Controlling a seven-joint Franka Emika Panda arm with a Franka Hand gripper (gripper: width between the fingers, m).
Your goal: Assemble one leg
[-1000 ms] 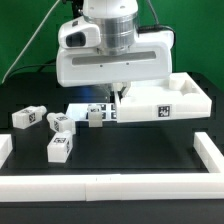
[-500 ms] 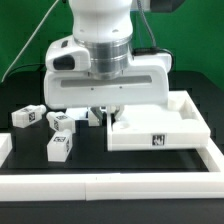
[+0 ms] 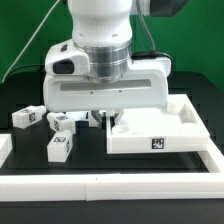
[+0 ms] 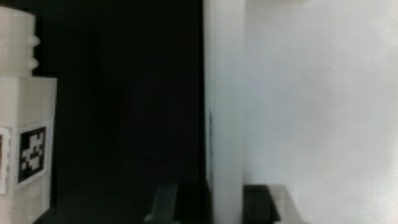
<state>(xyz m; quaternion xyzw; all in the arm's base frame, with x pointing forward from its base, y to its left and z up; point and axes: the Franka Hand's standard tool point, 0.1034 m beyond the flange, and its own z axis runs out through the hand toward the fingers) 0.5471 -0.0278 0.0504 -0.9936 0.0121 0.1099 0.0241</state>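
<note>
The large flat white tray-like piece (image 3: 160, 132) is held just above the black table at the exterior view's right. My gripper (image 3: 108, 120) is at its left rim. In the wrist view my gripper (image 4: 221, 192) has a dark finger (image 4: 176, 205) on each side of the rim wall (image 4: 224, 100), shut on it. Three white legs with markers lie to the exterior view's left: one (image 3: 27, 117), one (image 3: 63, 122) and one nearer the front (image 3: 60, 148). Another leg (image 3: 96, 118) is half hidden under my hand; it also shows in the wrist view (image 4: 23, 120), beside the rim.
Low white rails border the table at the front (image 3: 110, 186), at the exterior view's left (image 3: 5, 148) and right (image 3: 214, 150). A green backdrop stands behind. My arm's wide white hand (image 3: 105, 85) hides the middle of the table.
Over the last second my gripper and the tray-like piece moved together toward the front of the table and a little to the exterior view's left. The loose legs stayed put.
</note>
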